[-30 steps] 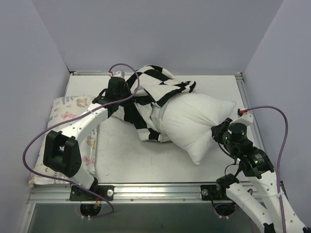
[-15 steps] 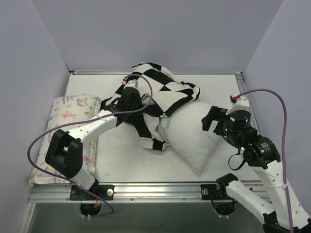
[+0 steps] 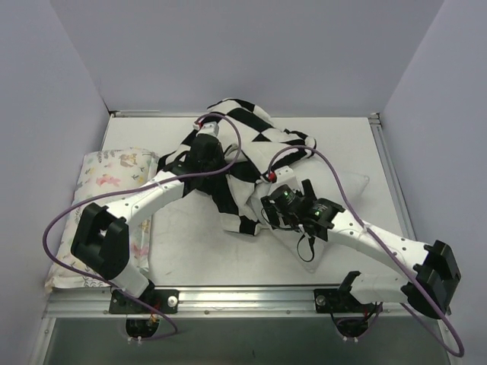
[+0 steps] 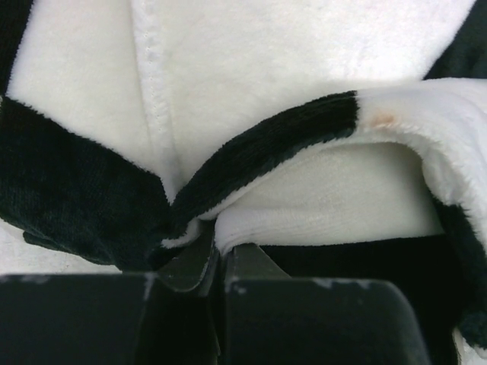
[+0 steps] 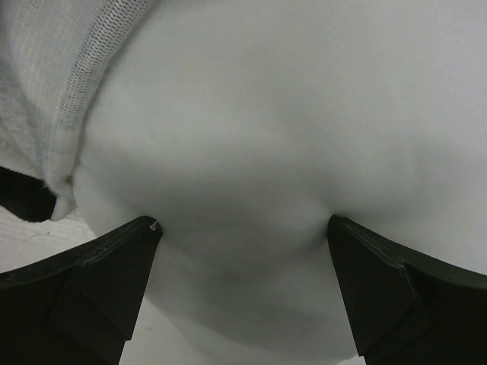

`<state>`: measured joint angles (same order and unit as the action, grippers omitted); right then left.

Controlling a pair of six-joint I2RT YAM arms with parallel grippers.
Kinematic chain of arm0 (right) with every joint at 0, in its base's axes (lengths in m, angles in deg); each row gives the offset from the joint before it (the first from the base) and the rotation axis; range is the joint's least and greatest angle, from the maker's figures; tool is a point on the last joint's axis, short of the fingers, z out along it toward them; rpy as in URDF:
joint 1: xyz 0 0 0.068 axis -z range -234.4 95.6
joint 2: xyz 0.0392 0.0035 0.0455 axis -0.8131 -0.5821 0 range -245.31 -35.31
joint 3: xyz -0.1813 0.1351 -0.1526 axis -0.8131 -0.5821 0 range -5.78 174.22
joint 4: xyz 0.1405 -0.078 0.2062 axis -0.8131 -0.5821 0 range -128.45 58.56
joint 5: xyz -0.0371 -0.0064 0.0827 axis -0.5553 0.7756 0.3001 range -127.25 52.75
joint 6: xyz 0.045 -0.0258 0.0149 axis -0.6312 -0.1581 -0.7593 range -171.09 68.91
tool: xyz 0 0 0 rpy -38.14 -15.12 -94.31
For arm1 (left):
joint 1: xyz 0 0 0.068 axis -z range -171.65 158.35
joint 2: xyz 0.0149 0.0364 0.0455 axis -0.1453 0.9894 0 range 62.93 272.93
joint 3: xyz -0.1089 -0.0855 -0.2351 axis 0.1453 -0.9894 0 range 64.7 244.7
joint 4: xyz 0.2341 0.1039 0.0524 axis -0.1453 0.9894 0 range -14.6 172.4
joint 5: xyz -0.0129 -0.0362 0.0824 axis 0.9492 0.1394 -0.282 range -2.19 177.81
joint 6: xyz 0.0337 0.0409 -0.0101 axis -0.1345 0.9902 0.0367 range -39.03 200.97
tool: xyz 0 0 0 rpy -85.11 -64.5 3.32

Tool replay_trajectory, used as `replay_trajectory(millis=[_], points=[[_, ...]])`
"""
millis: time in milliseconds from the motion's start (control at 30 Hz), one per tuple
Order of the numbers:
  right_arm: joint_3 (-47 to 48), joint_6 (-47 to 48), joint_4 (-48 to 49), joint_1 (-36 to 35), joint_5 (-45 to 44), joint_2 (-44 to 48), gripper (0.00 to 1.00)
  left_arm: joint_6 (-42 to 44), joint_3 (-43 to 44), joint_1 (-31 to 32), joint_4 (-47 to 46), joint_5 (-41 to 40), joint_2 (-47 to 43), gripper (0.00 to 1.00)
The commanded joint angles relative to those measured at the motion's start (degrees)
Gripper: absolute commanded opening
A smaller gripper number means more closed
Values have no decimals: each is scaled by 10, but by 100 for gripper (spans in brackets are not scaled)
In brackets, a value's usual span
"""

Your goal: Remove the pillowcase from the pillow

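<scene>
As the right hand (image 5: 243, 222) gapes, the pillow (image 5: 266, 114) bulges between.

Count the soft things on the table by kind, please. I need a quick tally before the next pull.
Pillows: 2 (plain white pillow, floral pillow)
Pillowcases: 1 (checkered pillowcase)
Total: 3

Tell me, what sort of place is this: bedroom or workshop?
Likely a robot test bench, not a home: a left arm and a right arm bolted to a metal-edged table, boxed in by plain walls, working on a pillow.
</scene>
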<state>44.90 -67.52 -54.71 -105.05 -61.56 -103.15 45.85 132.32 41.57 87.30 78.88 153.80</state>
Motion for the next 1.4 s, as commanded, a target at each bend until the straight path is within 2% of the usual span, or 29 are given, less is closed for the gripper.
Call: replay_trajectory(millis=[0, 67, 133, 167, 200, 267, 300, 367, 433, 533, 800, 1100, 1200, 1300, 1367], points=[[-12, 7, 50, -5, -51, -34, 100, 22, 39, 1, 15, 9, -1, 0], [-8, 5, 54, -1, -72, -68, 98, 29, 54, 2, 20, 27, 1, 0], [11, 1, 50, 22, -69, -88, 80, 34, 72, 2, 27, 45, 3, 0], [16, -8, 43, 33, -65, -98, 62, 38, 76, 4, 29, 63, 2, 0], [22, -13, 39, 42, -49, -99, 21, 42, 80, 5, 30, 69, -7, 3], [38, -19, 30, 78, -26, -91, 5, 45, 80, 6, 30, 81, -20, 16], [44, -25, 24, 91, 0, -88, 0, 46, 79, 6, 30, 82, -27, 41], [71, -31, -1, 129, 34, -80, 0, 48, 71, 6, 30, 85, -55, 59], [87, -37, -12, 152, 98, -71, 0, 46, 59, 6, 29, 81, -90, 71], [109, -46, -24, 201, 177, -48, 0, 31, 13, 7, 16, 67, -146, 79], [168, -44, -63, 241, 239, -4, 0, -55, -168, 2, -71, 9, -241, 84], [218, -39, -108, 245, 256, 30, 0, -108, -221, -17, -151, 34, -206, 85], [218, -43, -109, 245, 264, 31, 0, -141, -249, -32, -204, 55, -182, 86], [217, -44, -109, 245, 277, 35, 0, -182, -286, -40, -322, 66, -151, 86], [217, -47, -110, 247, 275, 39, 0, -199, -286, -41, -351, 71, -133, 86]])
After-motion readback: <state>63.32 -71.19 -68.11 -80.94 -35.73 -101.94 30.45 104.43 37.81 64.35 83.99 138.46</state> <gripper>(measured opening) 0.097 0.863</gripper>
